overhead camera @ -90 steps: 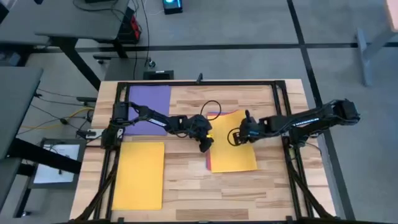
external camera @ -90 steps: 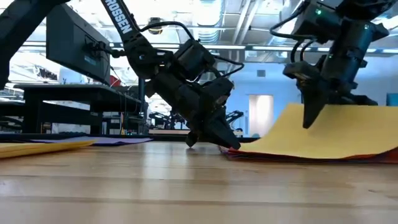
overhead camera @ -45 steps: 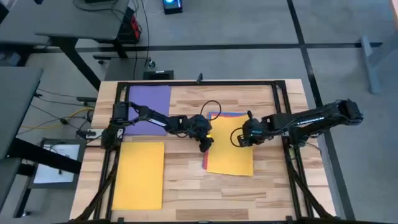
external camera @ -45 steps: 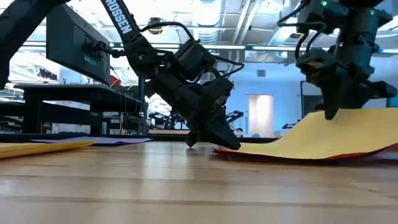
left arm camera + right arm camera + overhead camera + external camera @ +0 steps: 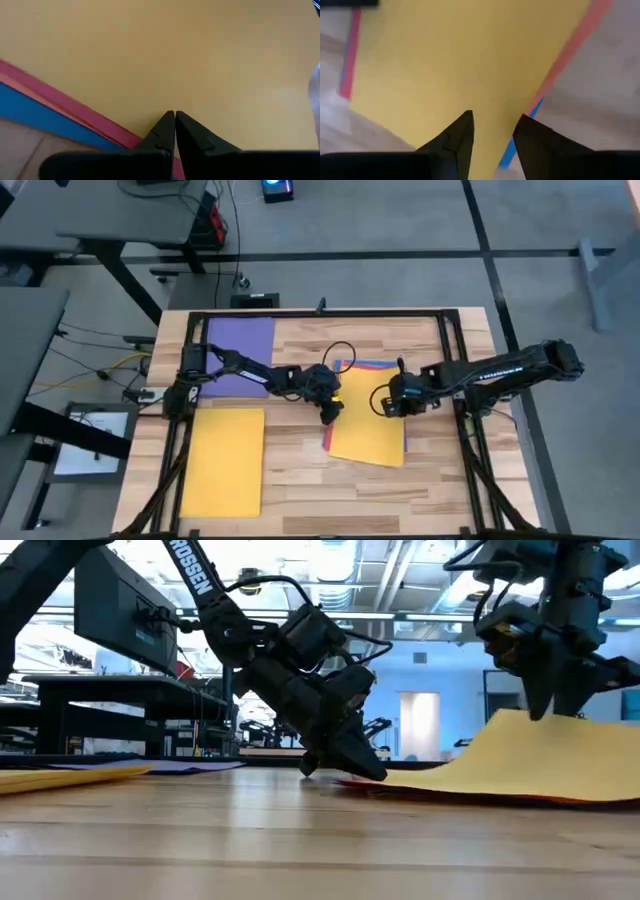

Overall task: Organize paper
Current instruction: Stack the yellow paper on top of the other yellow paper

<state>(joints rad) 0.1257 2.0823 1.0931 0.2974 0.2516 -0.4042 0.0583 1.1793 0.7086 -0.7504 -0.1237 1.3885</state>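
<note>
Far out to the left of both grippers, near the left edge of the pale wooden slatted table [image 5: 300, 480], two thin plain sheets lie flat on their own: a purple rectangular sheet of paper [image 5: 241, 340] at the far corner beside the left arm's base, and a yellow rectangular sheet [image 5: 224, 463] nearer the front, the two well apart from the working stack; the left gripper [image 5: 330, 412] reaches in over the middle of the table with its dark fingers pressed together, tips down on the left edge of the stack, where the wrist view shows them closed to a point [image 5: 174, 125] on yellow paper right beside the uncovered pink-red [image 5: 65, 107] and blue [image 5: 30, 117] margins; just to its right lies the stack itself, a top yellow sheet [image 5: 367, 428] turned askew over the sheets beneath, so a thin pink-red strip [image 5: 327, 436] shows along its left side and a blue and salmon band [image 5: 368, 365] shows at its far edge; the right gripper [image 5: 383, 402] hangs over the right part of that top sheet, its fingers [image 5: 455, 137] standing apart over the yellow paper; seen level across the table, the yellow sheet [image 5: 540, 755] curves up from the wood toward this gripper [image 5: 545, 705], its lifted edge at the fingertips while its left end stays down by the left gripper [image 5: 365, 768].
</note>
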